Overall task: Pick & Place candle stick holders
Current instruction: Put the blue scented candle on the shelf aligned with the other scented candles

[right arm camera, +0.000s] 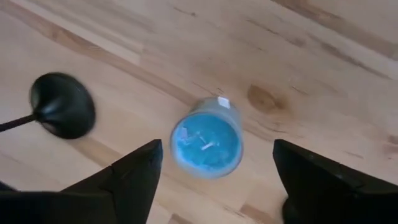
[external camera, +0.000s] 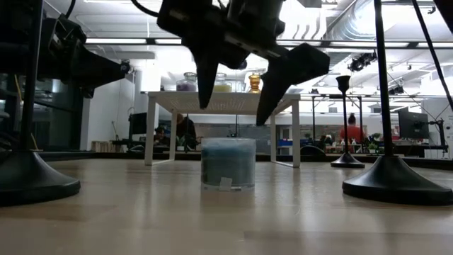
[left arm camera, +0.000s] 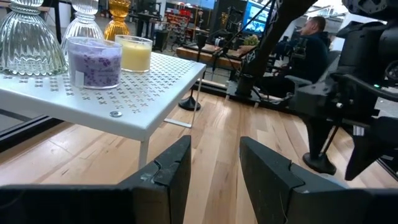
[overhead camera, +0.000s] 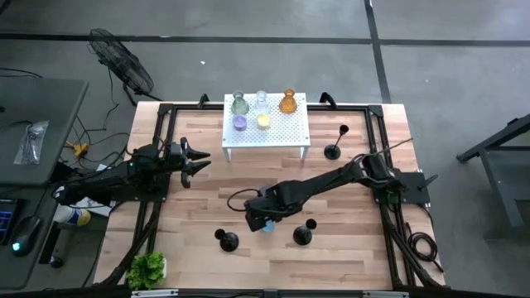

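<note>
Jaws of the right gripper [external camera: 237, 88] stand wide open and empty, directly above the small blue glass candle cup [external camera: 228, 163], which stands upright on the wooden desk [overhead camera: 348, 207] between two black holders. The left gripper [overhead camera: 197, 159], slightly parted, waits well apart near the white perforated stand [overhead camera: 286, 132]

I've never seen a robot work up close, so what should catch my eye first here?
Probably the right gripper, open and hanging just above a blue candle jar on the wooden table, apart from it. Behind it, a white perforated stand carries five more glass jars. The left gripper waits at the table's left side.
</note>
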`<state>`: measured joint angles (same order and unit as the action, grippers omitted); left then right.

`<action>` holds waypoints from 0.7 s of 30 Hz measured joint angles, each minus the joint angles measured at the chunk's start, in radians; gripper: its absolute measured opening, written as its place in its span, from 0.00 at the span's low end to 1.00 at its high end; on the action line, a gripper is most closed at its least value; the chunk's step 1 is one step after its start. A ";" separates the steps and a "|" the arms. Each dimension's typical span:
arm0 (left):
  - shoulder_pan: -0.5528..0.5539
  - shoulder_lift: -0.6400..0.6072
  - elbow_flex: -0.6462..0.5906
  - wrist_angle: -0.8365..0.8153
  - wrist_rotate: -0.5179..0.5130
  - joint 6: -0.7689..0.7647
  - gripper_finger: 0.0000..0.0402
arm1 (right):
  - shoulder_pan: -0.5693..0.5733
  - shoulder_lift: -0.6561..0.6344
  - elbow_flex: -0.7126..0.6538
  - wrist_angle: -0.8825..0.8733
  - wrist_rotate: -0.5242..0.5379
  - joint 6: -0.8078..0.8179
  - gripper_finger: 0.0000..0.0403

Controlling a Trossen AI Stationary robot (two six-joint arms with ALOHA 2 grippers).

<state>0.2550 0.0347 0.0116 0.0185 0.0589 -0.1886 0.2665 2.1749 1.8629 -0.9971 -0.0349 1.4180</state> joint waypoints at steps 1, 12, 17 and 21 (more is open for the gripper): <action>0.000 0.000 0.000 0.000 0.000 0.000 0.33 | 0.000 0.005 0.000 0.006 0.000 0.003 0.75; 0.000 0.000 0.000 0.000 0.001 0.000 0.33 | 0.007 0.050 0.000 0.039 -0.021 0.041 0.77; 0.000 0.000 0.000 0.000 0.000 0.000 0.33 | 0.010 0.068 0.000 0.050 -0.025 0.051 0.77; 0.000 0.000 0.000 0.000 0.000 0.000 0.33 | 0.010 0.084 0.000 0.059 -0.029 0.052 0.77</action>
<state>0.2549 0.0345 0.0116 0.0189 0.0593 -0.1886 0.2760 2.2590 1.8633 -0.9378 -0.0639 1.4704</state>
